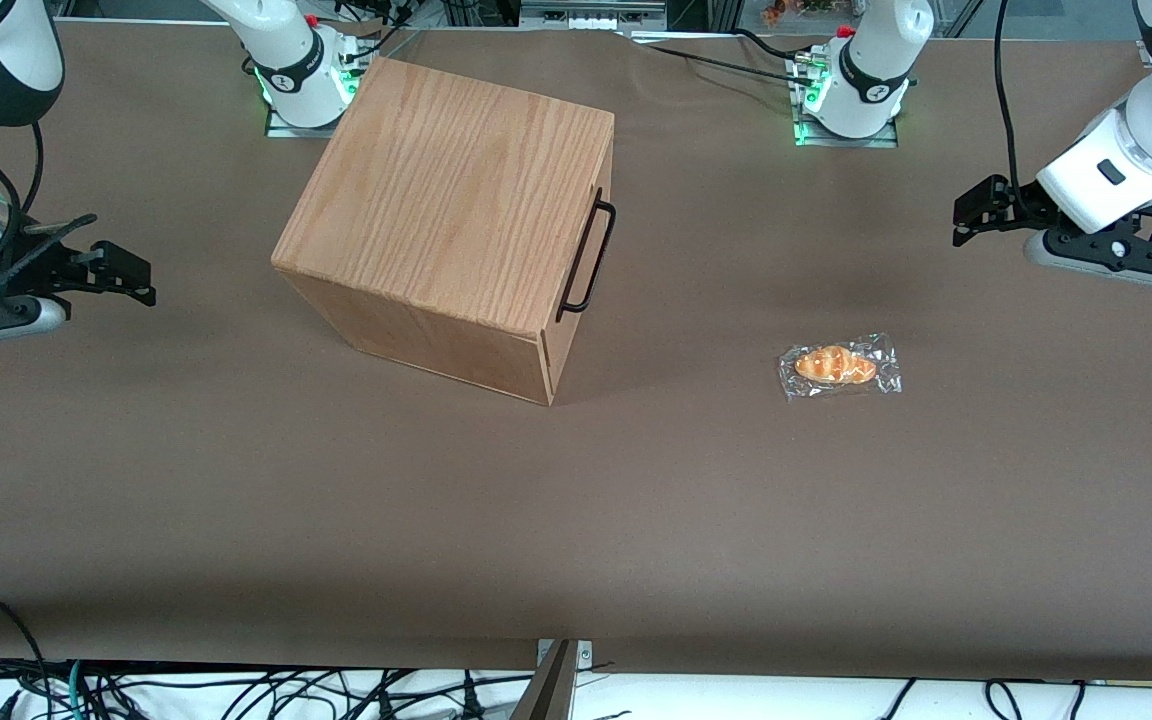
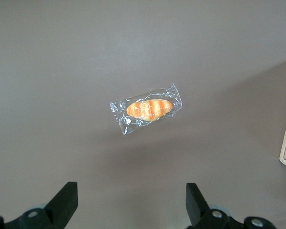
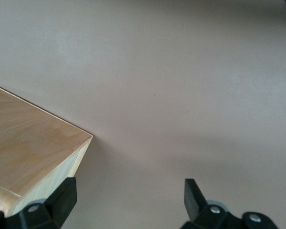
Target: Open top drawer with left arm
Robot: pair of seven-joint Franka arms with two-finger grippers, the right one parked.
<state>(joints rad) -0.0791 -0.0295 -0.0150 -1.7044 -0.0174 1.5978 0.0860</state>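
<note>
Left gripper idle, drawer shut

The gripper (image 1: 971,222) hovers at the right edge of the front view, fingers (image 2: 64,200) apart and holding nothing, well apart from the box (image 1: 456,215). The top drawer (image 1: 576,300) sits closed at frame centre, its handle (image 1: 588,255) facing the working arm for a straight pull, with a wrapped bun (image 1: 839,366) between them

The left arm (image 1: 1151,125) was glossy white, with a dark slot on its white wrist block, a black cable trailing above, and a black two-fingered pincer (image 1: 966,222) with grey pads.
</note>
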